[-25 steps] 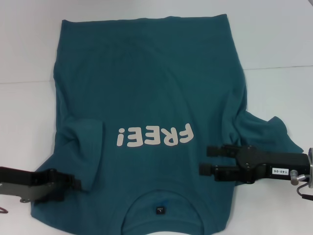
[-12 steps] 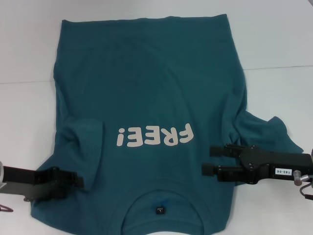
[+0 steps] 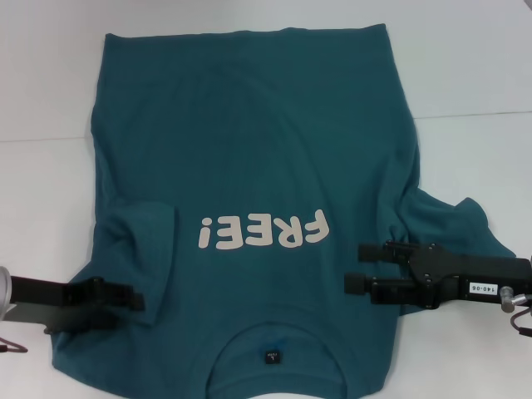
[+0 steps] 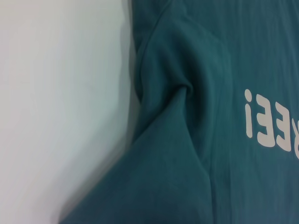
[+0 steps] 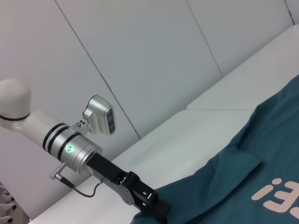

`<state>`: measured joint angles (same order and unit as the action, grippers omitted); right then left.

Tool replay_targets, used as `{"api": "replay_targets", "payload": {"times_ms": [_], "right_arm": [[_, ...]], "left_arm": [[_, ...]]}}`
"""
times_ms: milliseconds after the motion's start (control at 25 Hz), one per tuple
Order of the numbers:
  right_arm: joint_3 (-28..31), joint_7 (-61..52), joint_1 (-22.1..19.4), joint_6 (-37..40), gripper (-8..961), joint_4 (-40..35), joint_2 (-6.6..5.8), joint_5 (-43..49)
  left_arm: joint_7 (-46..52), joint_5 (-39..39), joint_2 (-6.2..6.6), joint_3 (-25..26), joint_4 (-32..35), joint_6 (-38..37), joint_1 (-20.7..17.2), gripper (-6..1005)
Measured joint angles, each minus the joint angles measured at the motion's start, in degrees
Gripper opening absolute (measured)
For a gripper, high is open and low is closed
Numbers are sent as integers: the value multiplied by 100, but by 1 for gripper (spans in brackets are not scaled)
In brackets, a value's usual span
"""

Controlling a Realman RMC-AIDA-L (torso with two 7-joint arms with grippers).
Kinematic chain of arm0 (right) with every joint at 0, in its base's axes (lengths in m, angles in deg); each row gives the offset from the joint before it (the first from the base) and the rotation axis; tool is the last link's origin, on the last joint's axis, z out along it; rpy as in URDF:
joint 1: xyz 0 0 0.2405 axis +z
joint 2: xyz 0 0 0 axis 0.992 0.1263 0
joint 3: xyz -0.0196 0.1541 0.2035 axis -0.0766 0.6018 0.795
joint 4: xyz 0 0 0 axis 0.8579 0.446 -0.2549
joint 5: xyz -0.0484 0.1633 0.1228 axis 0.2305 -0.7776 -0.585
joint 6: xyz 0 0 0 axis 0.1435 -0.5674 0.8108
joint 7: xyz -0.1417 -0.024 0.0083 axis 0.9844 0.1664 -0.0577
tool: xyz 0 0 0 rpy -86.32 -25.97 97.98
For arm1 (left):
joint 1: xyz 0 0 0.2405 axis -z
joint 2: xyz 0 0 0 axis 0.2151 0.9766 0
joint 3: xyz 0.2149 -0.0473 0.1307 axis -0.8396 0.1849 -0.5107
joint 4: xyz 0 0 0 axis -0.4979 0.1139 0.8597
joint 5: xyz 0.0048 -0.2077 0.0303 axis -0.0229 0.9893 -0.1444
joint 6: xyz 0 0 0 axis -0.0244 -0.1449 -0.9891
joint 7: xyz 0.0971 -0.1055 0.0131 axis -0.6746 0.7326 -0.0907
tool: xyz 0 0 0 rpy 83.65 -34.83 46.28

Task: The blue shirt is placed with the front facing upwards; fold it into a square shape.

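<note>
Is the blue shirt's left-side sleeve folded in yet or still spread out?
Folded in. The left-side sleeve lies doubled over the blue shirt body beside the print, with the left gripper at it.

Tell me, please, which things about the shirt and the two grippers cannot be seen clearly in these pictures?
- The blue shirt: its collar edge runs off the bottom of the head view.
- The collar tag: its print is too small to read.
- The left gripper: whether it pinches the folded left sleeve cannot be told in the head view; the right wrist view cuts its tip off.
- The right gripper: open over the shirt; any touch with the cloth is unclear.
</note>
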<state>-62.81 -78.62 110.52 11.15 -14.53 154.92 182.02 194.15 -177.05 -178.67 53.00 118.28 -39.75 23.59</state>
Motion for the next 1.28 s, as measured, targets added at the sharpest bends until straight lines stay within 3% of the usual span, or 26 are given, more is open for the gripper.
{"api": "replay_targets", "payload": {"times_ms": [1240, 1280], "right_arm": [[78, 41, 20, -36, 915, 0, 10, 1], [78, 41, 23, -36, 915, 0, 10, 1]], "left_arm": [[-421, 314, -5, -15, -1, 93, 30, 591], [-433, 312, -6, -17, -1, 106, 31, 556]]}}
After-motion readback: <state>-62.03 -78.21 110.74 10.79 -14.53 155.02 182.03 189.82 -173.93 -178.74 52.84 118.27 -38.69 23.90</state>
